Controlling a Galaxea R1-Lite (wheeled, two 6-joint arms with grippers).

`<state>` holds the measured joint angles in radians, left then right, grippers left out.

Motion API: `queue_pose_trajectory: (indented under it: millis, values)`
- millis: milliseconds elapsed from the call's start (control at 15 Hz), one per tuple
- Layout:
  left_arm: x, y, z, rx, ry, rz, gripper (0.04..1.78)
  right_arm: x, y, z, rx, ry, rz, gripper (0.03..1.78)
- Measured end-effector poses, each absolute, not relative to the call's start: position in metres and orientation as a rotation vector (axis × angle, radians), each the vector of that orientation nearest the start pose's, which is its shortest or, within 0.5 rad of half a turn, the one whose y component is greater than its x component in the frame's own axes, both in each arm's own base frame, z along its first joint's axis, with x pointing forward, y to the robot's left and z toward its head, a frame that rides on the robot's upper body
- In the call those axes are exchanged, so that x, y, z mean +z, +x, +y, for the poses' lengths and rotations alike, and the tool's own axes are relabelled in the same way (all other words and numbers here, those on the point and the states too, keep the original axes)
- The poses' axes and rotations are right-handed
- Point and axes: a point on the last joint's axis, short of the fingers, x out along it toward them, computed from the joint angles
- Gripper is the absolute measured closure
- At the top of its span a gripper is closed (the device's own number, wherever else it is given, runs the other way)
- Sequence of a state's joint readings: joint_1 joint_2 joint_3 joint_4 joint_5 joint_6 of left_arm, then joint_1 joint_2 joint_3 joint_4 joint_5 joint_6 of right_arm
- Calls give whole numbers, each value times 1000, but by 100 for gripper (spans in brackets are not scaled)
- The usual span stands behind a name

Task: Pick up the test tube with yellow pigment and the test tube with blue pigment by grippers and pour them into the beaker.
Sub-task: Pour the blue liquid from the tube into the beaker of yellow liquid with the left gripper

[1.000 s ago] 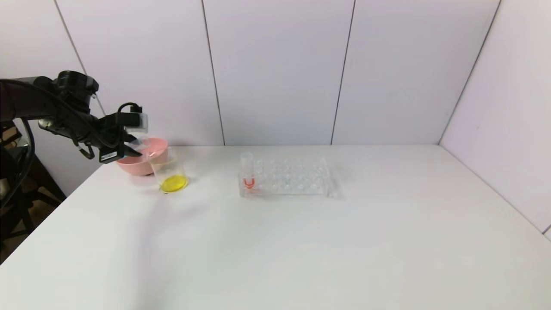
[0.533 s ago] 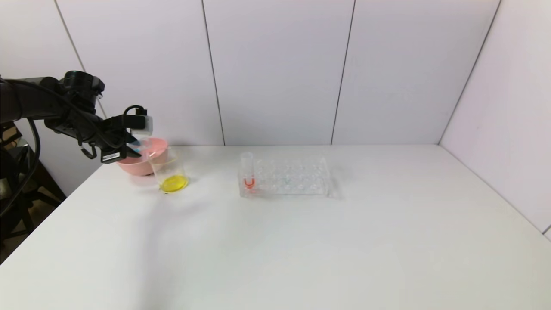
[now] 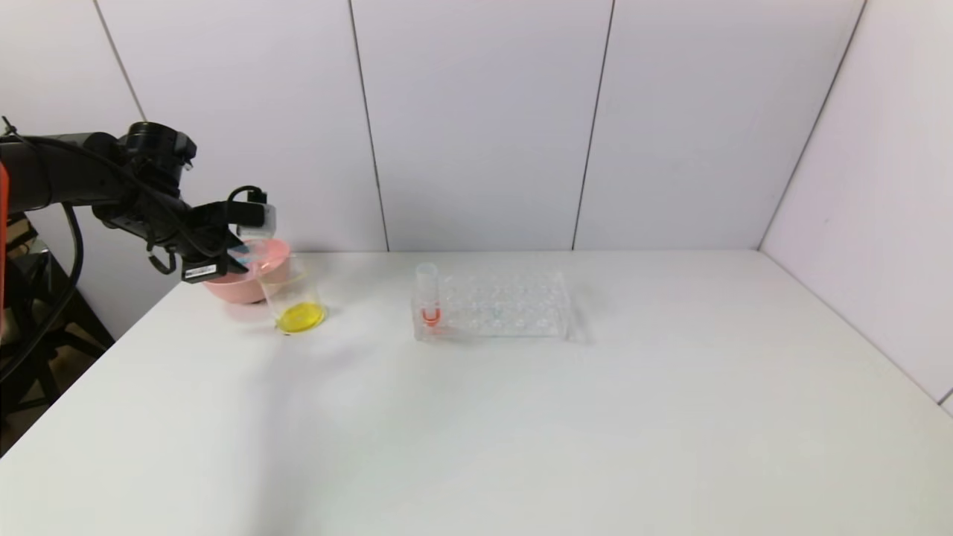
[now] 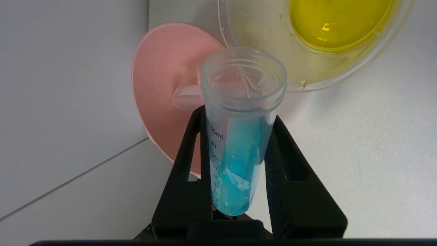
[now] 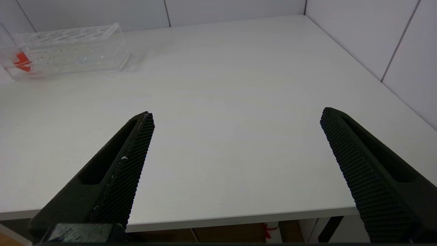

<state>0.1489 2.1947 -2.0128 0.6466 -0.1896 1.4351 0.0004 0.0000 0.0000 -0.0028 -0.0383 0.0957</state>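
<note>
**Blue tube held beside the beaker**

The left tool (image 4: 239, 136) is pinching the test tube with blue pigment (image 4: 239, 150) in the air above the pink bowl (image 3: 242, 279), its open mouth turned toward the beaker (image 3: 292, 301). The beaker (yellow liquid in its bottom) stands on the tabletop (image 3: 521, 417) touching the bowl. The right tool (image 5: 235, 143) is spread wide over the tabletop's near edge, well apart from the clear rack (image 3: 495, 305) with a red-tipped tube (image 3: 429, 298).

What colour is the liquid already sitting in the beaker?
Yellow. The liquid pools at the bottom of the beaker, clearest in the left wrist view.
</note>
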Motion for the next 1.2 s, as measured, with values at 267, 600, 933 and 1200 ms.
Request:
queue_pose_trajectory:
  millis: [267, 600, 933, 1200]
  values:
    - [211, 426, 57, -596, 1218, 642, 136, 76, -23, -1, -38, 96, -5, 4]
    - [209, 427, 56, -575, 1235, 672, 136, 76, -23, -1, -38, 96, -5, 4]
    - [208, 428, 53, -569, 1244, 686, 136, 76, -23, -1, -38, 96, -5, 4]
    - [207, 429, 48, -558, 1263, 704, 136, 76, -23, -1, -38, 96, -4, 4]
